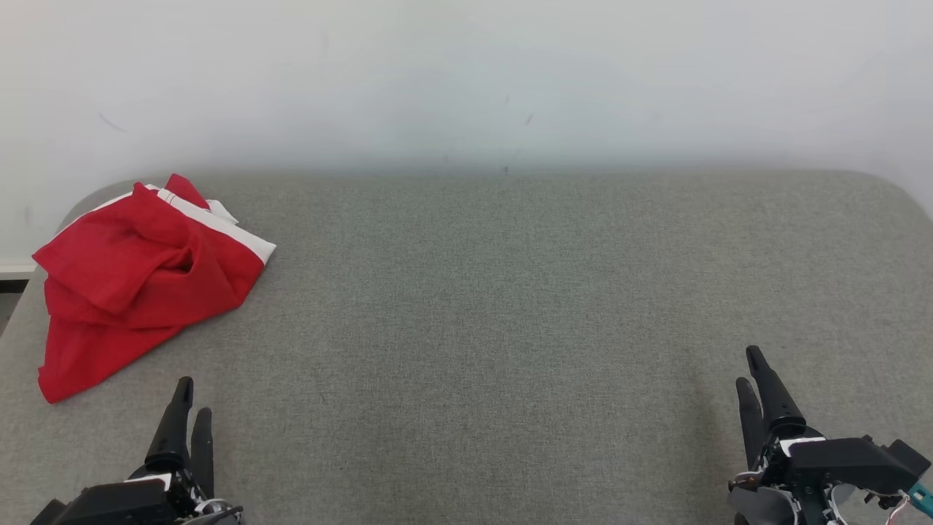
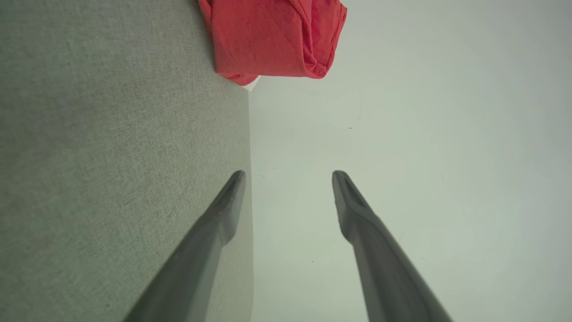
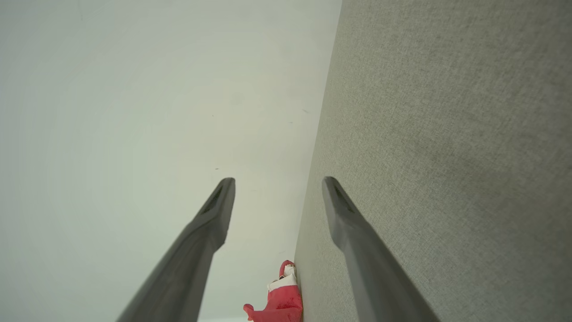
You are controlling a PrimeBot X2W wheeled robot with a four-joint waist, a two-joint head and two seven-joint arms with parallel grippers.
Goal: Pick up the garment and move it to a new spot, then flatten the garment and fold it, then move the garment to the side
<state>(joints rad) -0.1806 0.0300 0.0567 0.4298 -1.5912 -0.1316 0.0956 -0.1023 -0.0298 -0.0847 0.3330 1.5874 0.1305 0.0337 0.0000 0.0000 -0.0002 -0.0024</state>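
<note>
Head view: a crumpled red garment (image 1: 138, 277) with white trim lay at the far left corner of the grey bench (image 1: 510, 328), its long axis running from the near-left edge toward the far wall (image 1: 466, 73). The left tool (image 1: 194, 397) sat near its closest tip; the right tool (image 1: 747, 366) was well apart, across the bench. Left wrist view: fingers spread wide, holding nothing, the garment (image 2: 272, 40) ahead. Right wrist view: fingers likewise wide and empty, the garment (image 3: 279, 297) small and distant. The left arm looked the nearer for the pickup
</note>
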